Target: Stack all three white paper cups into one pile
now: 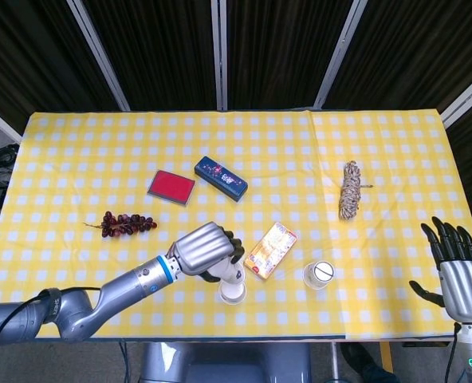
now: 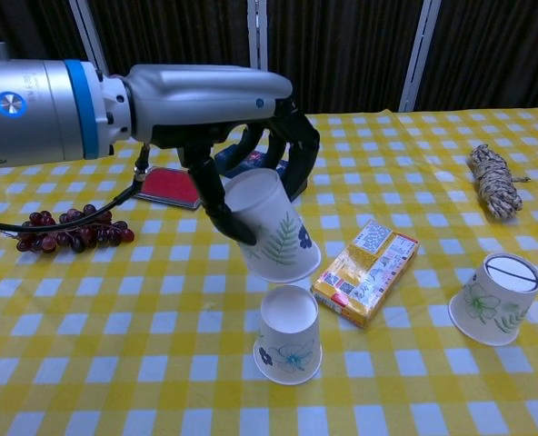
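Head view: left hand (image 1: 208,251) is gripping a paper cup (image 1: 230,274) w/ fingers wrapped round it, hovering right above the front cup (image 1: 233,292). Third cup (image 1: 319,275) is sitting well to the right, past the snack box (image 1: 270,250). Right hand (image 1: 458,271) is idling at table edge, fingers spread, holding nothing.

Chest view: held cup (image 2: 273,227) is tilting mouth-down, just above front cup (image 2: 289,334), not touching.
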Motion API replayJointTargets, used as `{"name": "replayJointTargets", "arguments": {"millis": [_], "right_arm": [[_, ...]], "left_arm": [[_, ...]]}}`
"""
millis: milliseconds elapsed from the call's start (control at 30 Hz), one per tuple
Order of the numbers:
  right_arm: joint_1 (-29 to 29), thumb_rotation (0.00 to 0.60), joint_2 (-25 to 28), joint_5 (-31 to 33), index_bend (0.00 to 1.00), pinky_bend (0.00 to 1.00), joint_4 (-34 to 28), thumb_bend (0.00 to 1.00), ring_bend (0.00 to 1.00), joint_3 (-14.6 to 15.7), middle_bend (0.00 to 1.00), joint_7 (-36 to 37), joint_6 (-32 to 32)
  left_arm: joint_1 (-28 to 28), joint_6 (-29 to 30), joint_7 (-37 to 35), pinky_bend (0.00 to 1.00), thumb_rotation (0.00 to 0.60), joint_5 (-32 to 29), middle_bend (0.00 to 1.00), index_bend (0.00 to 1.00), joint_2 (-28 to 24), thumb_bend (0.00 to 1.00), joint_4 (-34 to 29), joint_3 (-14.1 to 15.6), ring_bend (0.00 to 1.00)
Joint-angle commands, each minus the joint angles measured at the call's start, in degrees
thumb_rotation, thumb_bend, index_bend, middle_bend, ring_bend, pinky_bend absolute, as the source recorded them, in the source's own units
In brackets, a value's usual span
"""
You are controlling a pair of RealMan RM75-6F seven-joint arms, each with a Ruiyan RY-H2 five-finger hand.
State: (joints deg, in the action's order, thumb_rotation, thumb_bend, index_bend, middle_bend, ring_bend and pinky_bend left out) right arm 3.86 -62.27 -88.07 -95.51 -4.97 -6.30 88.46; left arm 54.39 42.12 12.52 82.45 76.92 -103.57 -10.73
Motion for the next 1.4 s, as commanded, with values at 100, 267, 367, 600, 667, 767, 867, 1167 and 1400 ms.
{"name": "replayJointTargets", "arguments": {"millis": [100, 267, 367, 600, 667, 767, 867, 1167, 1400], "right_arm": [[0.03, 0.6, 0.01, 0.09, 0.0, 0.0, 0.12, 0.0, 0.0, -0.03, 0.0, 0.1, -0.07], [-0.05, 0.6, 0.16, 0.13, 0.0, 0.0, 0.14, 0.0, 0.0, -0.11, 0.0, 0.48, 0.15], [-0.08, 0.6, 0.24, 0.2, 0.0, 0.0, 0.13, 0.0, 0.0, -0.18, 0.0, 0.63, 0.25], [-0.1, 0.6, 0.31, 0.27, 0.0, 0.0, 0.16, 0.0, 0.0, -0.21, 0.0, 0.85, 0.28], [-0.1, 0.6, 0.3, 0.25, 0.0, 0.0, 0.17, 0.0, 0.0, -0.22, 0.0, 0.91, 0.32], [-0.11, 0.6, 0.3, 0.23, 0.0, 0.0, 0.22, 0.0, 0.0, -0.22, 0.0, 0.98, 0.35], [-0.12, 0.6, 0.3, 0.25, 0.0, 0.0, 0.27, 0.0, 0.0, -0.24, 0.0, 1.05, 0.38], [-0.07, 0.6, 0.16, 0.25, 0.0, 0.0, 0.28, 0.0, 0.0, -0.17, 0.0, 0.72, 0.27], [-0.12, 0.6, 0.14, 0.1, 0.0, 0.0, 0.17, 0.0, 0.0, -0.14, 0.0, 0.53, 0.44]], "left_arm": [[1.12, -1.76, 0.95, 0.6, 0.6, 1.48, 0.47, 0.54, -1.04, 0.1, -1.67, 1.59, 0.47], [1.74, -1.39, 1.51, 0.59, 0.6, 3.06, 0.47, 0.54, 0.48, 0.07, -0.91, 2.89, 0.47], [2.17, -1.0, 2.23, 0.59, 0.6, 4.2, 0.47, 0.54, 1.47, 0.07, 0.34, 3.5, 0.47], [2.79, -0.32, 3.26, 0.54, 0.6, 4.22, 0.41, 0.5, 3.05, 0.02, 1.74, 3.9, 0.43], [3.02, -0.41, 3.94, 0.42, 0.6, 4.26, 0.28, 0.38, 3.23, 0.0, 2.01, 4.21, 0.31], [3.3, -1.12, 4.07, 0.19, 0.6, 3.82, 0.02, 0.06, 3.26, 0.0, 2.0, 4.67, 0.04], [3.49, -1.25, 3.26, 0.11, 0.6, 3.42, 0.0, 0.0, 3.46, 0.0, 1.93, 4.78, 0.0], [2.82, 1.42, 1.73, 0.02, 0.6, 4.25, 0.0, 0.0, 3.42, 0.0, 3.11, 5.04, 0.0], [1.44, 2.59, -0.19, 0.03, 0.6, 3.74, 0.0, 0.0, 1.85, 0.0, 4.09, 6.37, 0.0]]}}
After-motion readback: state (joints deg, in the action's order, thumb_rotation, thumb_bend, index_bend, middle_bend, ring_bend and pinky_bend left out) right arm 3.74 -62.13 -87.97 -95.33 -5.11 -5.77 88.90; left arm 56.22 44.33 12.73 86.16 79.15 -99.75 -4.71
